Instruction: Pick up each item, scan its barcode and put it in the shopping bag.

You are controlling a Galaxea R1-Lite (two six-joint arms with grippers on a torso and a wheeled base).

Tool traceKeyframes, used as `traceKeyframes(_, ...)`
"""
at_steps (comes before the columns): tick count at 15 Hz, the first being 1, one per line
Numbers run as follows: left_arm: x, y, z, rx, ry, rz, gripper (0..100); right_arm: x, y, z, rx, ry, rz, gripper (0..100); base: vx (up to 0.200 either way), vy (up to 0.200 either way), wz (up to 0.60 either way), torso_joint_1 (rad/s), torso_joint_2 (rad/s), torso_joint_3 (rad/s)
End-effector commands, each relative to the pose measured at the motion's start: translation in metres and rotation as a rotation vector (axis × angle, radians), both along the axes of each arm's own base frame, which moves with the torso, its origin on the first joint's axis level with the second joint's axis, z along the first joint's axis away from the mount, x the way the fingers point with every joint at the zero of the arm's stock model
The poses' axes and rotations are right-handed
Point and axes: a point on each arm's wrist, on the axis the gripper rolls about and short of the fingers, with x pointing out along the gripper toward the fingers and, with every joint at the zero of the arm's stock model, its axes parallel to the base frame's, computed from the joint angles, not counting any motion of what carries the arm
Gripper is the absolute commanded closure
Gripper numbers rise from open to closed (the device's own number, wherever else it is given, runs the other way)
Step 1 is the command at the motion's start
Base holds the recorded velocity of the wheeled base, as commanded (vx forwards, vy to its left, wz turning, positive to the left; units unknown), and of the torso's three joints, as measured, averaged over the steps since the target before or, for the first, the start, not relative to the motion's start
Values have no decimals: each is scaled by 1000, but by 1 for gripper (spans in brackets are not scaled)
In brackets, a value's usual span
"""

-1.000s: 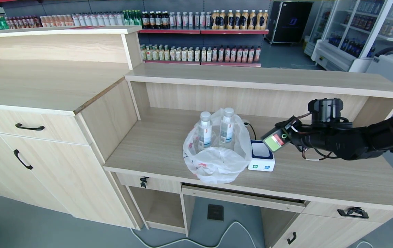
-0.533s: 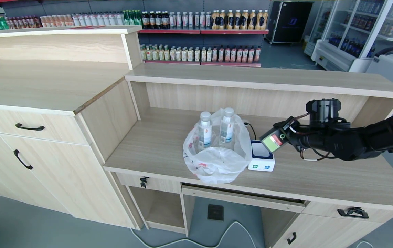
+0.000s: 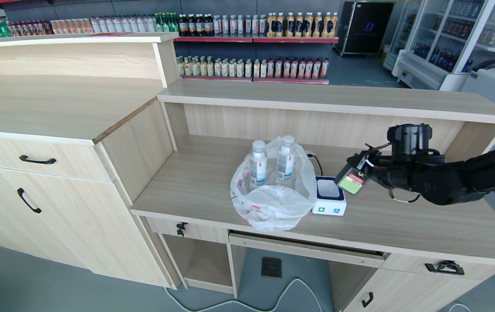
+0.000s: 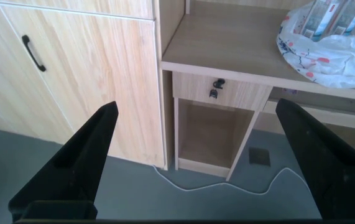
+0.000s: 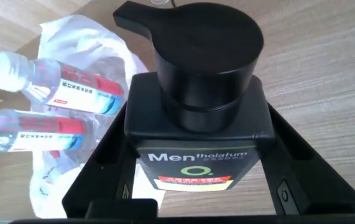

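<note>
Black plastic sits pinched in the right tool [image 3: 357, 174] in the head view: a small bottle [image 3: 350, 181] with a green label, held up in the air. The scanner [image 3: 329, 197] sits on the counter [image 3: 403, 225] just left of it and lower. The shopping bag [image 3: 273, 203] is just beside the scanner, further left. In the left wrist view, the left tool [image 4: 196, 112] is spread wide, high up, well apart from the bag. In the right wrist view, the bottle's cap points back toward the camera, so I think the right arm is nearer.

Light wooden checkout counter [image 3: 187, 186] with black-handled cabinet doors [image 3: 70, 216]; behind, shelves of bottled drinks [image 3: 252, 68], probably glass-fronted fridges [image 3: 447, 39].
</note>
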Motion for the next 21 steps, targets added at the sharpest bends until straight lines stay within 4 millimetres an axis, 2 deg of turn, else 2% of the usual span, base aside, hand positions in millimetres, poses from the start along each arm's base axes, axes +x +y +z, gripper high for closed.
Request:
traceKeyframes(1, 0, 0, 0, 0, 0, 1, 0, -35, -9, 38, -256, -155, 47, 100, 0, 0, 0, 0, 0, 0)
traceKeyframes(2, 0, 0, 0, 0, 0, 1, 0, -45, -15, 53, -362, -263, 52, 100, 0, 0, 0, 0, 0, 0)
traceKeyframes(3, 0, 0, 0, 0, 0, 1, 0, -52, -19, 59, -477, -328, 58, 100, 0, 0, 0, 0, 0, 0)
traceKeyframes(5, 0, 0, 0, 0, 0, 1, 0, -58, -24, 58, -619, -400, 54, 100, 0, 0, 0, 0, 0, 0)
traceKeyframes(10, 0, 0, 0, 0, 0, 1, 0, -58, -18, 57, -671, -436, 70, 100, 0, 0, 480, 1, 2, 2)
traceKeyframes(12, 0, 0, 0, 0, 0, 1, 0, -57, -19, 45, -663, -405, 88, 100, 0, 0, 0, 0, 0, 0)
traceKeyframes(15, 0, 0, 0, 0, 0, 1, 0, -44, -27, 24, -663, -371, 119, 100, 0, 0, 0, 0, 0, 0)
traceKeyframes(18, 0, 0, 0, 0, 0, 1, 0, -30, -27, -6, -622, -360, 287, 100, 0, 0, 0, 0, 0, 0)
traceKeyframes(21, 0, 0, 0, 0, 0, 1, 0, -22, -21, -27, -596, -355, 383, 100, 0, 0, 0, 0, 0, 0)
